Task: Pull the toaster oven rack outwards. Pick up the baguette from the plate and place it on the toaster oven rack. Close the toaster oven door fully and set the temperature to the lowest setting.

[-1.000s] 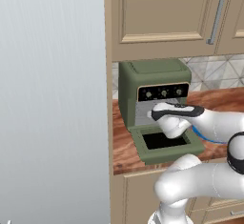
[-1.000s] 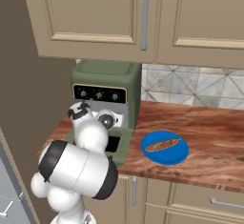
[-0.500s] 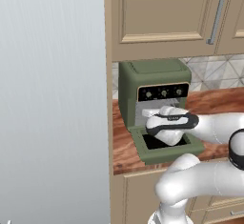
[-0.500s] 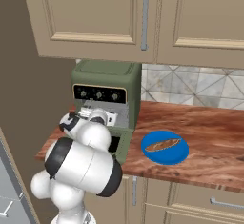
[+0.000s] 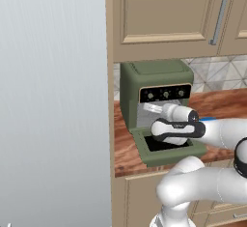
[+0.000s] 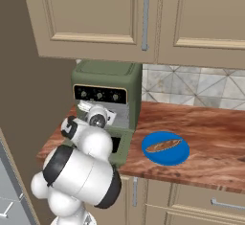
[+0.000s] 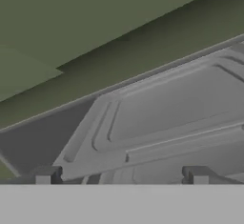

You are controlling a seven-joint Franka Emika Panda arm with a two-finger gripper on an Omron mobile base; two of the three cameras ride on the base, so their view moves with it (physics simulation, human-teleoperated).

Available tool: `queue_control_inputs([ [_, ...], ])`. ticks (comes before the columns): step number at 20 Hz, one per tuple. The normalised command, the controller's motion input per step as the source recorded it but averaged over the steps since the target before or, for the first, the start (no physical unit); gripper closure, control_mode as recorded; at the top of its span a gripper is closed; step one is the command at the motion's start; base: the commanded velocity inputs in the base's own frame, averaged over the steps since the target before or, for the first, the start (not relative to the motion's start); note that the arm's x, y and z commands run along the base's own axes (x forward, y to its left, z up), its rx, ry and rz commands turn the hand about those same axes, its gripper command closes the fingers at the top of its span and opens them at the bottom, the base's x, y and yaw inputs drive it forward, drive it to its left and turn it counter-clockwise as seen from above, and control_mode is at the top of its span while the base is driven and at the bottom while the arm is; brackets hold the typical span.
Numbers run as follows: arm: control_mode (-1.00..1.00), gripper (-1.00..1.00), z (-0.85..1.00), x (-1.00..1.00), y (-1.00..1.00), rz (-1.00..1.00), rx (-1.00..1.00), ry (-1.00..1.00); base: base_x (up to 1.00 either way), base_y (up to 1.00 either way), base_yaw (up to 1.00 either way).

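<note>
Two dark fingertips (image 7: pixel 46 175) of the gripper (image 7: pixel 121 176) are standing fully apart, gripping nothing, pointing into the grey cavity of the toaster oven (image 5: pixel 155 83) above its lowered toaster oven door (image 5: pixel 166 148). Inside, the toaster oven rack (image 7: pixel 181 144) is looking like stiff, ridged, slippery metal, probably best hooked at its front edge. Well right of the oven, the plate (image 6: pixel 165 157) is carrying the baguette (image 6: pixel 164 146), likely light and crusty.
</note>
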Motion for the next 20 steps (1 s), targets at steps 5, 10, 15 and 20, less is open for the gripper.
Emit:
queue_control_inputs([
  [5,-1.00,-1.00,-0.04,0.00,-0.10,0.00,0.26,0.00,0.00,0.00,0.00],
  [10,-1.00,-1.00,0.00,0.02,-0.01,0.00,0.02,0.00,0.00,0.00,0.00],
  [15,-1.00,-1.00,0.00,0.18,-0.09,0.00,0.02,0.00,0.00,0.00,0.00],
  [20,-1.00,-1.00,0.00,0.28,-0.01,0.00,0.00,0.00,0.00,0.00,0.00],
])
